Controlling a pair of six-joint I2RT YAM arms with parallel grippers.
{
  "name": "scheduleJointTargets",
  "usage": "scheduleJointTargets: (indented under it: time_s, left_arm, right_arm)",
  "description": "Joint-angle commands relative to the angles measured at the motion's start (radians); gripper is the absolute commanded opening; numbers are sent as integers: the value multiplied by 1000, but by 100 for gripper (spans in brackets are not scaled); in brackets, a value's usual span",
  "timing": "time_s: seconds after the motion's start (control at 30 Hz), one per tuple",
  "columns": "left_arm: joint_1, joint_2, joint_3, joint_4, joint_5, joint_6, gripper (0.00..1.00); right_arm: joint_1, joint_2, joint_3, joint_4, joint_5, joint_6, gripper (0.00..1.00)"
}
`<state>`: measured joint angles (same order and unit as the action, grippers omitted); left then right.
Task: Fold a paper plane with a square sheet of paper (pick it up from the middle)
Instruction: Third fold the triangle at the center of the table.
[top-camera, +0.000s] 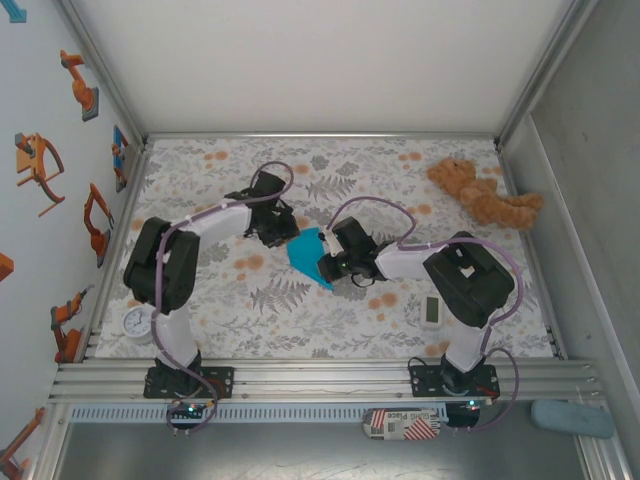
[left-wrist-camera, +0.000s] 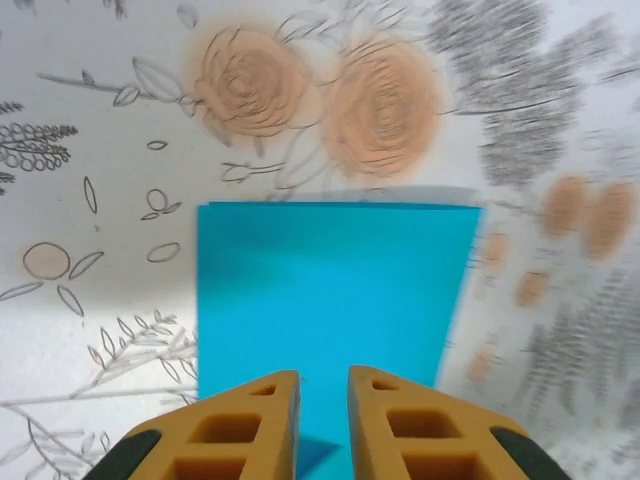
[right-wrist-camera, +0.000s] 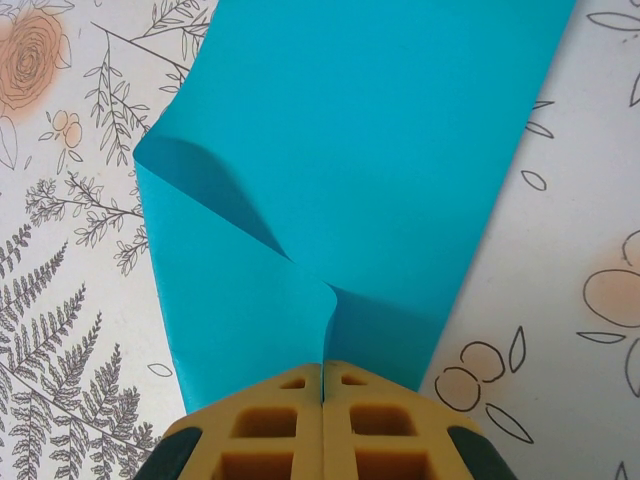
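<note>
The square sheet of paper (top-camera: 303, 253), partly folded, lies at the middle of the surface (top-camera: 350, 165). Right jaws at its 4 o'clock pinch its buckled edge; left jaws at 10 o'clock stand narrowly apart above it. Print on the striped box (top-camera: 400, 425) at 6 o'clock is too small to read.

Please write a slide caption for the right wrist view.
Right claw shut on the creased blue paper, floral table below.
</note>
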<state>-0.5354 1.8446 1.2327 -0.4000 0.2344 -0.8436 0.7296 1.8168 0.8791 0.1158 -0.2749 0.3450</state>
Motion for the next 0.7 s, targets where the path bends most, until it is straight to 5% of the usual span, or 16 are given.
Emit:
scheduleJointTargets:
  time_s: [0.0, 0.33, 0.67]
  left_arm:
    - [-16, -105, -91, 107, 24, -87, 23]
    - [-151, -139, -256, 266, 31, -267, 16]
    - [-171, -106, -288, 279, 20, -296, 12]
  right_arm:
    - [-9, 29, 15, -43, 17, 9, 0]
    - [-12, 39, 26, -51, 2, 10, 0]
    - [-13, 39, 25, -51, -4, 9, 0]
